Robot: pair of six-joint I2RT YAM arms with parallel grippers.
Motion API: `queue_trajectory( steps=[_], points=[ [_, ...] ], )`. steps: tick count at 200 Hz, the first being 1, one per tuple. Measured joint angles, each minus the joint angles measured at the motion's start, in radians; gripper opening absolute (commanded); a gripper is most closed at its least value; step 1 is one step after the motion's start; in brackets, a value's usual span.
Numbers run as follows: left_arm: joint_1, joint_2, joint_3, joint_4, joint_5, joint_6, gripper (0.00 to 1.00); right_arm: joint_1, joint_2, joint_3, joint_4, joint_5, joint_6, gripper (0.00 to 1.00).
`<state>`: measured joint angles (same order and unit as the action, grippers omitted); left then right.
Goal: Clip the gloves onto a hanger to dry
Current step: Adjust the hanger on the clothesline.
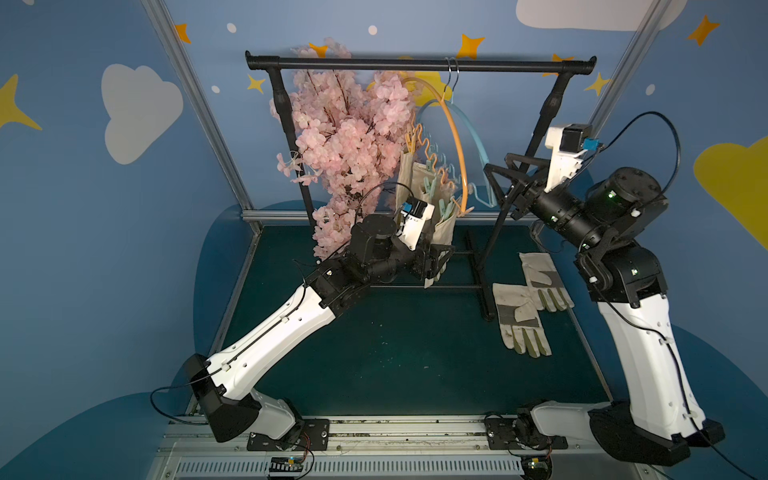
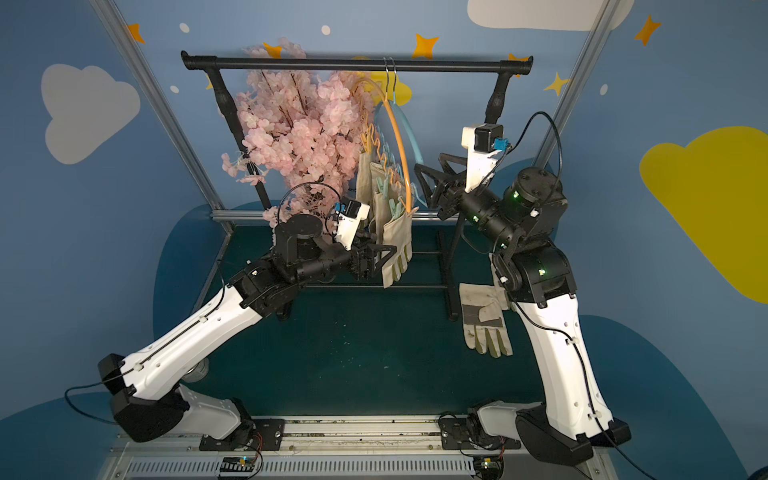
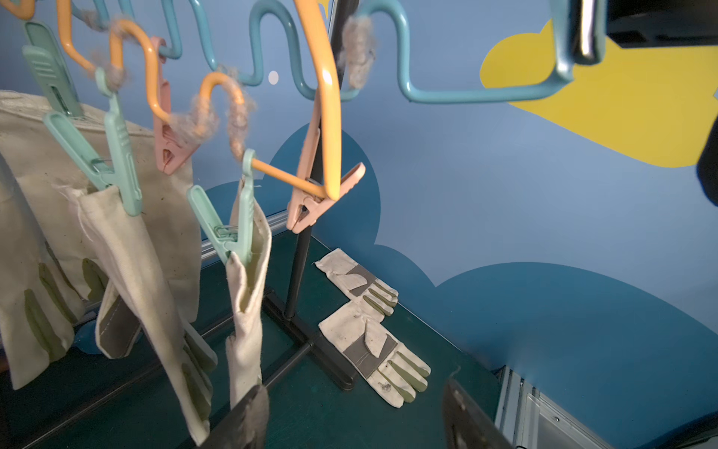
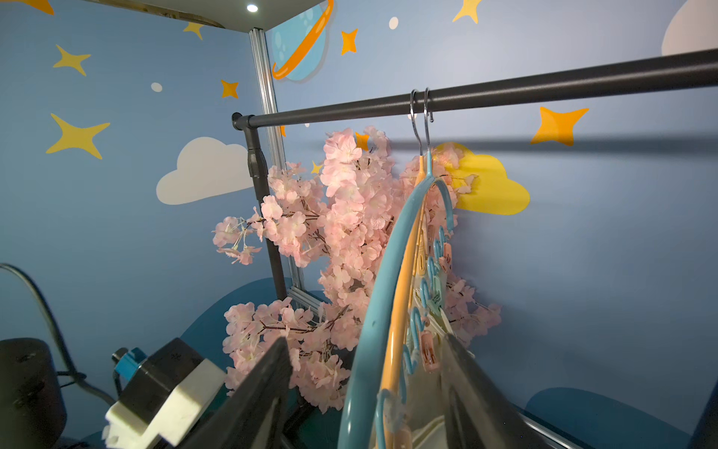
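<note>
**Left gripper** [image 3: 355,388]: low beside the rack, jaws spread, nothing between them. The nearest hung glove [image 3: 246,311] drops towards one of its fingers [image 3: 248,416]. The glove's tip is hidden behind that finger, so contact cannot be confirmed.

**Right gripper** [image 4: 364,338]: raised, above and well apart from the left gripper. Jaws are parted and astride both hanger arcs, clamped on neither.

**Orange hanger** [image 3: 330,97] and **blue hanger** [image 3: 466,95]: hooked side by side on the black rail [image 4: 544,91], above the right gripper. Their wavy lower bars run above the left gripper and carry grey lint tufts [image 3: 357,50].

**Hung gloves** [image 3: 128,252]: four in all, the nearest included. Cream canvas, cuffs up, fingers down, with olive strips between the fingers. All hang above and just ahead of the left gripper. Mint pegs [image 3: 116,163] nip the cuffs that show. One glove shows a grey palm patch.

**Pink pegs** [image 3: 311,206]: hanging bare from both hangers, above the left gripper.

**Loose gloves** [image 1: 521,320]: two, flat on the green table [image 1: 395,365] with grey palm patches up. They touch each other beside the rack's foot [image 3: 311,342]. They lie below the right gripper and off to the left gripper's right, well apart from both.

**Blossom branch** [image 4: 342,233]: pink, beyond the right gripper's fingers, behind the hangers.
</note>
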<state>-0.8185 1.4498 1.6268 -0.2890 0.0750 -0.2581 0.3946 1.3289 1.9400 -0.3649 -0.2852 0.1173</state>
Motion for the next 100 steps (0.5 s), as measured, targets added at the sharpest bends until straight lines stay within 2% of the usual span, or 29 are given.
queue_trajectory(
  steps=[33,53,100],
  points=[
    [0.0,0.002,0.0,0.0,0.0,0.0,0.7,0.016,0.055,0.027,-0.052,0.048,-0.029,0.49],
    [0.0,0.002,0.0,0.0,0.0,0.001,0.7,0.026,0.076,0.027,-0.074,0.093,-0.048,0.32],
    [0.0,0.032,0.042,0.008,0.004,0.0,0.7,0.035,0.039,-0.03,-0.053,0.196,-0.108,0.17]
  ],
)
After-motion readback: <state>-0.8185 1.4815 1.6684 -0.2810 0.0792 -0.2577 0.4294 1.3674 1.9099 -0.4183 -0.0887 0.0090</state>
